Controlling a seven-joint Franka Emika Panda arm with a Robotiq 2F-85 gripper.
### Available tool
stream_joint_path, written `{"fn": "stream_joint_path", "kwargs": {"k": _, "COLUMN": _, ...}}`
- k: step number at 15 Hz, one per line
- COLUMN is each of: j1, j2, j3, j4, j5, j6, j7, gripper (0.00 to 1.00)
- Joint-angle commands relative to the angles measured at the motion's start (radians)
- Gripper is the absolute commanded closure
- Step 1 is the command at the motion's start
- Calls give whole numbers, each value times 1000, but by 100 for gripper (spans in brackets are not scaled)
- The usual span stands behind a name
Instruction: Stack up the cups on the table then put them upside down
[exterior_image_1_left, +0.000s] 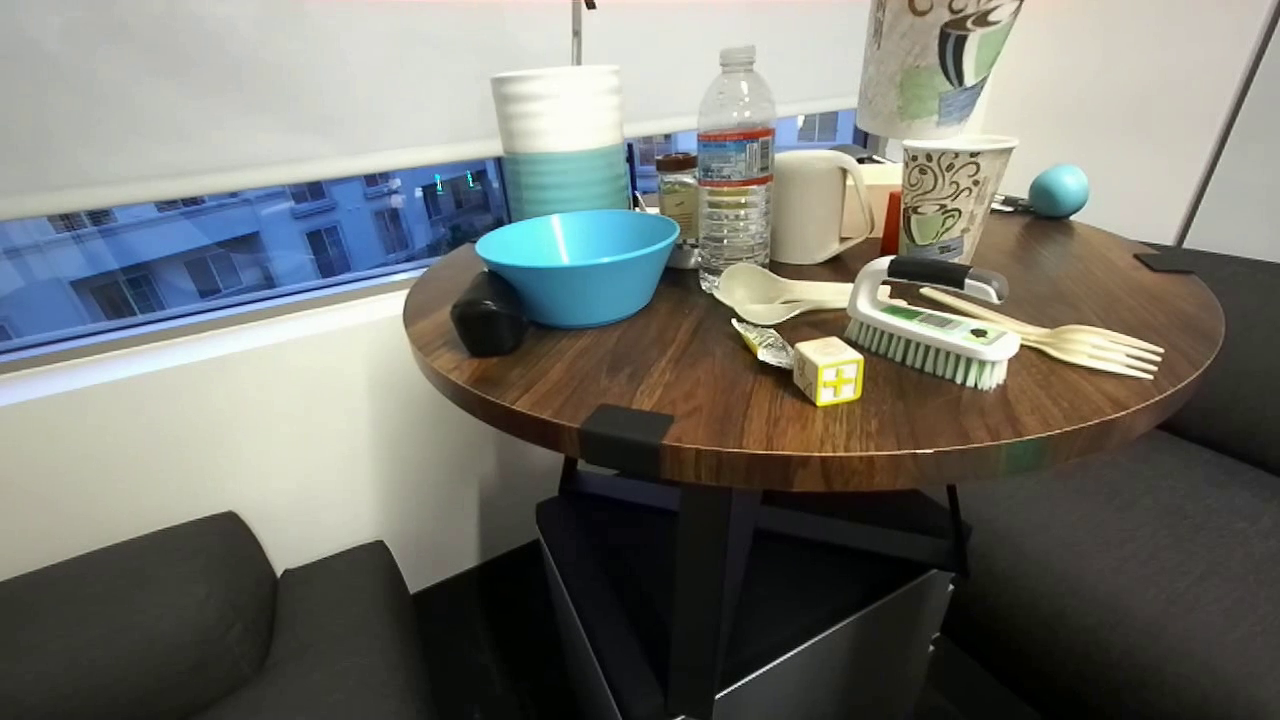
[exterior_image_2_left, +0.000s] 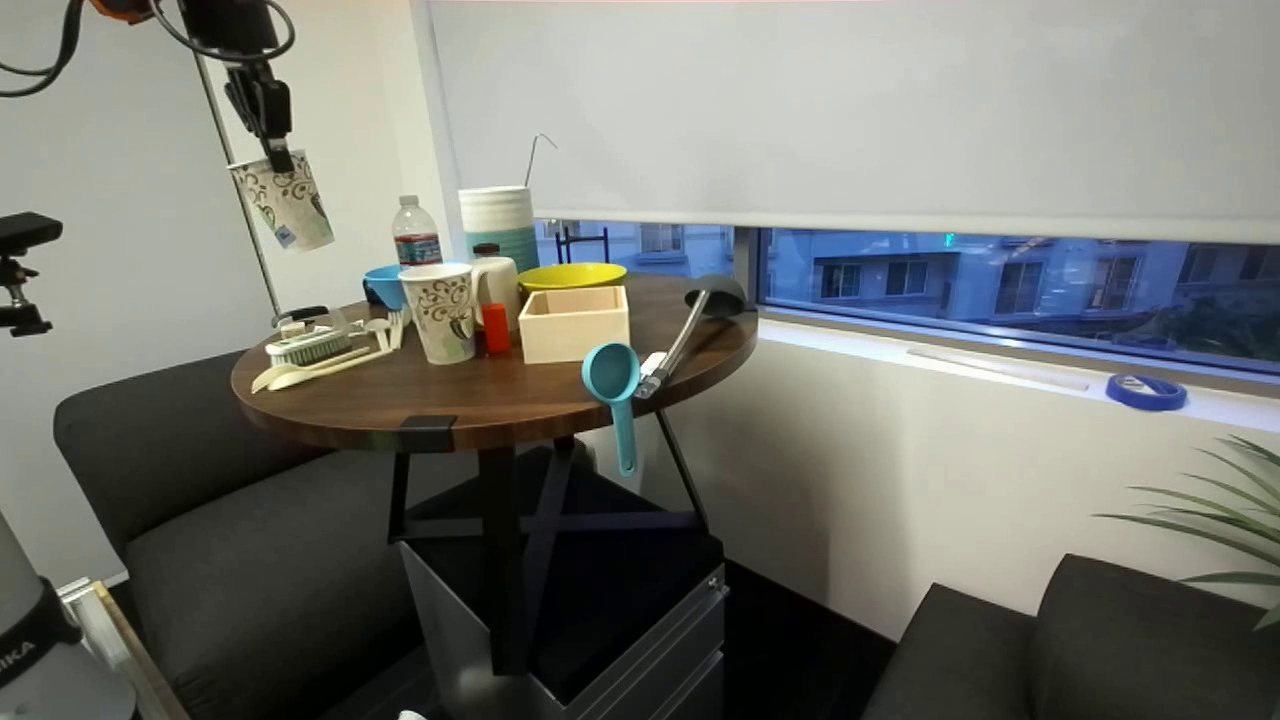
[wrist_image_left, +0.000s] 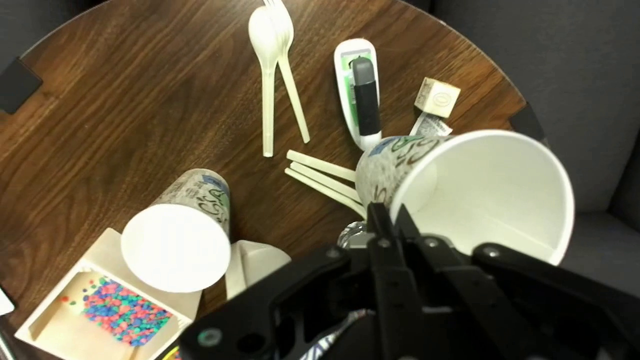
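Wrist view: end effector (wrist_image_left: 392, 216) pinching tilted cup (wrist_image_left: 470, 195) by its rim, above the table (wrist_image_left: 150, 100); second cup (wrist_image_left: 182, 235) upright on it, near open box (wrist_image_left: 102, 252).

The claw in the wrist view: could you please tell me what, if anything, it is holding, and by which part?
A swirl-patterned paper coffee cup, pinched by the claw at one side of its rim.

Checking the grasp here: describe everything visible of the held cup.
The held cup looks like paper: tapered, plain white inside with nothing seen in it, printed outside with brown swirls and green and blue patches. It hangs tilted, mouth up, in the air off the table, apart from the other cup. The gripper is shut on its rim, from inside and out.
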Motion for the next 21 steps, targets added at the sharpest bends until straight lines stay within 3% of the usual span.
{"fn": "stream_joint_path", "kwargs": {"k": 1, "j1": -74, "j2": -37, "j3": -62, "j4": -38, "j5": 3, "j6": 47, "j7": -3, "gripper": 99}}
{"fn": "stream_joint_path", "kwargs": {"k": 10, "j1": -199, "j2": -5, "j3": -162, "j4": -72, "j5": -1, "j6": 150, "j7": -4, "gripper": 99}}
{"fn": "stream_joint_path", "kwargs": {"k": 21, "j1": -230, "j2": 24, "j3": -177, "j4": -103, "j5": -1, "j6": 182, "j7": -1, "gripper": 99}}
